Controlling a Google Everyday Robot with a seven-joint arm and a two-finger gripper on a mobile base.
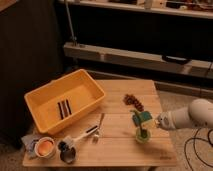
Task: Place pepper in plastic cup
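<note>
The plastic cup (142, 135), a small translucent yellow-green tumbler, stands upright near the table's front right. A dark slender shape that looks like the pepper (141, 130) shows at the cup's mouth; I cannot tell whether it rests inside or is held. My gripper (149, 125) reaches in from the right on the white arm (192, 115) and sits just above and right of the cup, close to the green sponge (144, 117).
A yellow bin (47, 95) with dark sticks (63, 108) stands at the left. Grapes (133, 101) lie behind the sponge. A utensil (98, 128), a dark metal cup (67, 154) and a white cup with orange inside (44, 147) are at the front left. The table edge (165, 159) is close to the cup.
</note>
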